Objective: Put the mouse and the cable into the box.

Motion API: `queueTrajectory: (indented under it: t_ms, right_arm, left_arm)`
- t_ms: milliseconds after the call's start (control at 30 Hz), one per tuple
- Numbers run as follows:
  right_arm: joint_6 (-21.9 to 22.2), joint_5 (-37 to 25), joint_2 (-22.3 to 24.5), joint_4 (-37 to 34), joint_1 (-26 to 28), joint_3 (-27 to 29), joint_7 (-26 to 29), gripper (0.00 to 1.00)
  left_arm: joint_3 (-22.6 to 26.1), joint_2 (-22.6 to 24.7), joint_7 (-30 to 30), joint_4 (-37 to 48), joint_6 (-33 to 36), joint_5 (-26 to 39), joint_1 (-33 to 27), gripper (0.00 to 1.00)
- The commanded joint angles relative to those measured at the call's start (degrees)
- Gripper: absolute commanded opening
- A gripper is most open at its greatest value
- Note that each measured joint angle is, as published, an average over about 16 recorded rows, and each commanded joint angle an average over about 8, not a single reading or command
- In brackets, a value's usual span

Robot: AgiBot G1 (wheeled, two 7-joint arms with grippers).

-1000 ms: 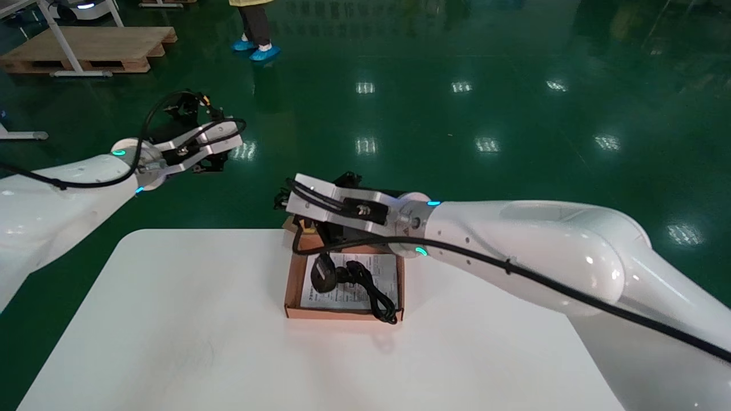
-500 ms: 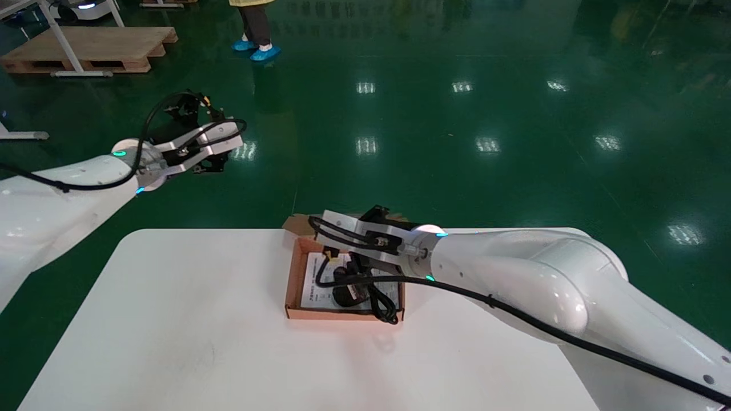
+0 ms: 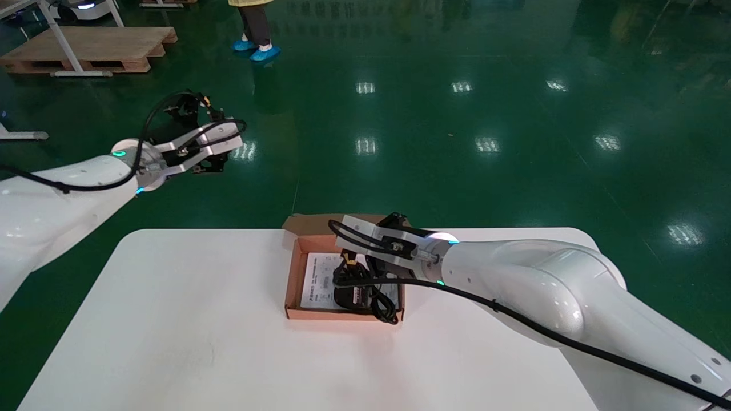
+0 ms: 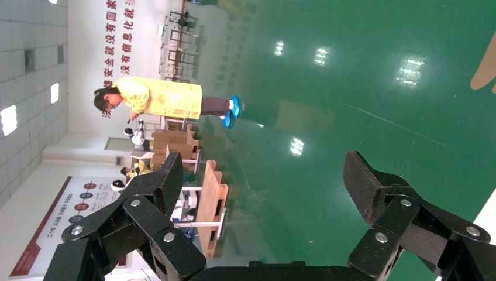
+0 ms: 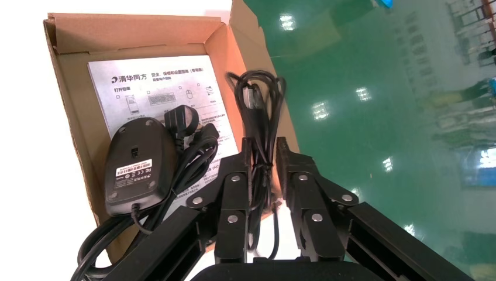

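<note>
The brown cardboard box [image 3: 292, 274] lies open on the white table [image 3: 171, 319], a printed leaflet [image 5: 158, 88] on its floor. The black mouse [image 5: 137, 161] lies belly-up inside it on the leaflet, and the head view shows the mouse [image 3: 348, 297] in the box's near half. The bundled black cable [image 5: 257, 99] is held up over the box's inside; the mouse's cable [image 3: 384, 308] crosses the near right corner. My right gripper [image 5: 263, 143] is well above the box, shut on the cable. My left gripper [image 4: 263, 170] is open and holds nothing, raised off the table's far left.
The box's flap [image 3: 311, 222] stands open at the far side, close to the table's far edge. Green floor lies beyond, with a wooden pallet [image 3: 85, 48] and a person [image 3: 254, 23] far off.
My right arm has come down and toward me, from above the box's far end to above its inside. The mouse has shifted to the near half. The left arm has not moved.
</note>
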Motion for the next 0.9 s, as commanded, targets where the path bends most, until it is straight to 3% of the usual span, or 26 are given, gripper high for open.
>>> queueTrajectory:
  t_ms: [33, 367, 900]
  right_arm:
    - [0.0, 0.02, 0.0, 0.15, 0.05, 0.03, -0.03, 1.0]
    - [-1.31, 2.26, 1.01, 0.91, -0.35, 0.93, -0.78, 1.0]
    - [-12.18, 25.67, 11.53, 4.81, -6.38, 9.04, -7.32, 1.0]
  left_arm:
    - [-0.02, 0.0, 0.04, 0.01, 0.0, -0.01, 0.01, 1.0]
    - [-0.09, 0.03, 0.15, 0.06, 0.0, -0.08, 0.02, 1.0]
    - [-0.6, -0.45, -0.46, -0.68, 1.03, -0.59, 0.52, 1.0]
